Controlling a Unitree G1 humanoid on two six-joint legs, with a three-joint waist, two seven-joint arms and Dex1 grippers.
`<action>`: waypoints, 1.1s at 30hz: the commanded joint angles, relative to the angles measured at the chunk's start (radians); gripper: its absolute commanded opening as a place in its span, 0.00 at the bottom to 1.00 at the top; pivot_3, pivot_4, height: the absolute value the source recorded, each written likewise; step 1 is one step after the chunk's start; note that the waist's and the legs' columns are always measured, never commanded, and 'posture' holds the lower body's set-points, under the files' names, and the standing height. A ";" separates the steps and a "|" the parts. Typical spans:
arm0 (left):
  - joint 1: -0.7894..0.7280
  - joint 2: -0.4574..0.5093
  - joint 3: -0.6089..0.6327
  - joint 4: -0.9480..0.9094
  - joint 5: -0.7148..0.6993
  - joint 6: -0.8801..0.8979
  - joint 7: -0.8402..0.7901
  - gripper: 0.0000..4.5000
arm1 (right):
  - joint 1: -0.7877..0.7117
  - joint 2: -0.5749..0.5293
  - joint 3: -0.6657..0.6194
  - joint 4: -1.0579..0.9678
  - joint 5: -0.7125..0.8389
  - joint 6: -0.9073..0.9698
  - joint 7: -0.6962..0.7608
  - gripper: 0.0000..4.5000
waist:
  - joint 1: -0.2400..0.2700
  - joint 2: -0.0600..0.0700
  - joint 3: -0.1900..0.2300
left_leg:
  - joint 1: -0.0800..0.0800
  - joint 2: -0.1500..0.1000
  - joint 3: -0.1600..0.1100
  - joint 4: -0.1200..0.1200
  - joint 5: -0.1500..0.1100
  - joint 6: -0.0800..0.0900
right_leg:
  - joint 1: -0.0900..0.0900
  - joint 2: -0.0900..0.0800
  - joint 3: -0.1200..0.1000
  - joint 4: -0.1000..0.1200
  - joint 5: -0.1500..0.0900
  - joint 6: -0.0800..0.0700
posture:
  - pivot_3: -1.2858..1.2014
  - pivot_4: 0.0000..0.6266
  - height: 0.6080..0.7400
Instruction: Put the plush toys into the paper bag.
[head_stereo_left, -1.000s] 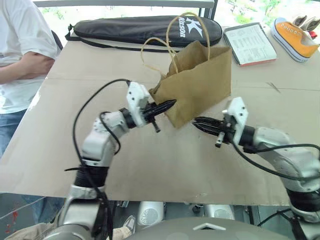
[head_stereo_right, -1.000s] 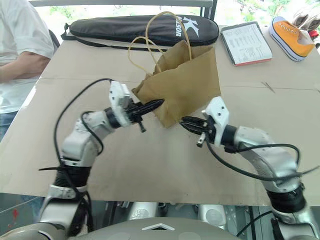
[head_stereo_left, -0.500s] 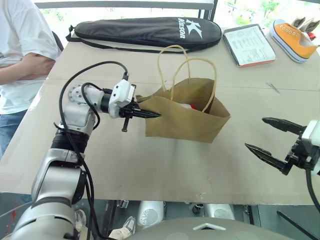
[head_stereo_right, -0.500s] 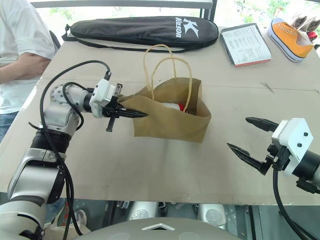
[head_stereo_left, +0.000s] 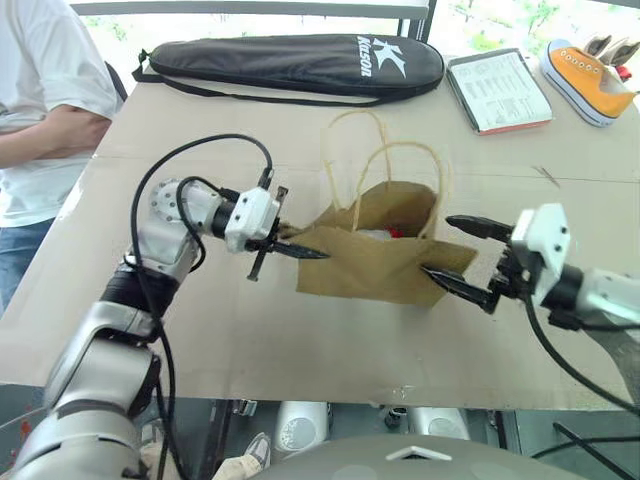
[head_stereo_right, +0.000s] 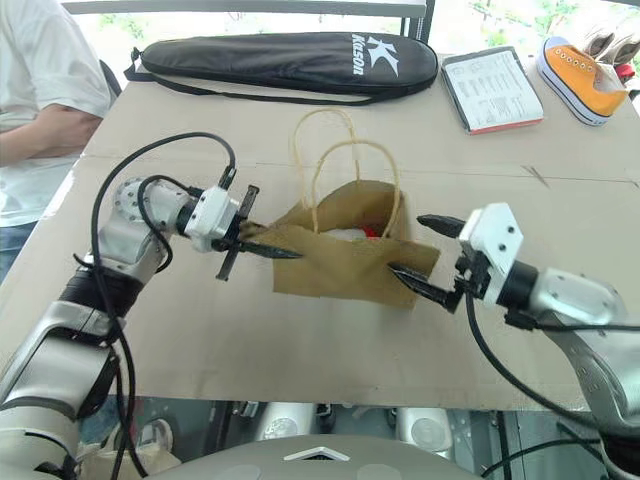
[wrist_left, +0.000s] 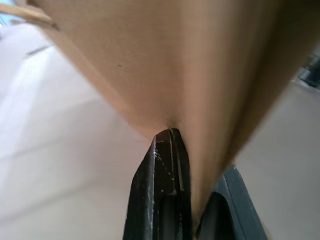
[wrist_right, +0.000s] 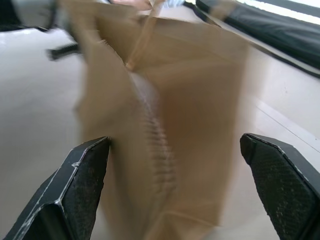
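**op_remote:** Quick update from my end. Nearest thing, right of centre in the frame: my right gripper (head_stereo_left: 455, 252) has swung back in toward the paper bag (head_stereo_left: 385, 265), and its jaws are still spread wide like a second ago. One finger pokes the bag's right corner, the other sits above it, the bag's right edge between them.

**benchwarmer:** And the left?

**op_remote:** Left gripper (head_stereo_left: 300, 250) is clenched on the bag's left edge, pinching the paper flat. Earlier the bag stood further back on the desk, turned at an angle; now it's sitting upright on the desk (head_stereo_left: 330, 350), mid frame, mouth up, handles (head_stereo_left: 385, 170) standing.

**benchwarmer:** Toys in?

**op_remote:** I see a bit of white and red (head_stereo_left: 388, 233) peeking from the opening, so I'd say the white plush is inside. The orange one I can't spot, probably deeper down. Not done yet, I still need to grip the bag's right edge too. Further back, top of frame: black racket case (head_stereo_left: 290, 62), a booklet (head_stereo_left: 498, 88), an orange sneaker (head_stereo_left: 588, 75). Someone's standing at upper left (head_stereo_left: 45, 90).
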 joint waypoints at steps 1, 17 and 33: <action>0.013 0.016 -0.003 -0.056 -0.030 -0.023 -0.008 0.00 | -0.037 -0.008 0.023 0.039 -0.011 -0.038 0.049 0.91 | 0.004 0.000 0.000 | 0.000 0.000 0.000 0.000 0.000 0.000 | 0.000 0.000 -0.001 0.000 0.000 0.000 | 0.52 0.24 1.00; 0.030 0.068 -0.062 -0.042 -0.058 -0.100 -0.008 0.00 | -0.197 0.027 0.153 0.170 -0.050 -0.127 0.205 0.80 | 0.001 0.000 0.000 | 0.000 0.000 0.001 0.001 -0.001 0.002 | 0.000 0.000 0.000 0.000 0.000 0.000 | 0.52 0.24 1.00; -0.071 -0.040 0.096 0.130 -0.026 0.094 -0.008 0.00 | -0.127 0.021 0.051 0.106 -0.004 -0.082 0.140 0.00 | 0.003 0.000 0.000 | -0.001 0.000 0.005 0.002 -0.001 0.002 | 0.000 0.000 -0.001 0.000 0.000 0.000 | 0.52 0.24 1.00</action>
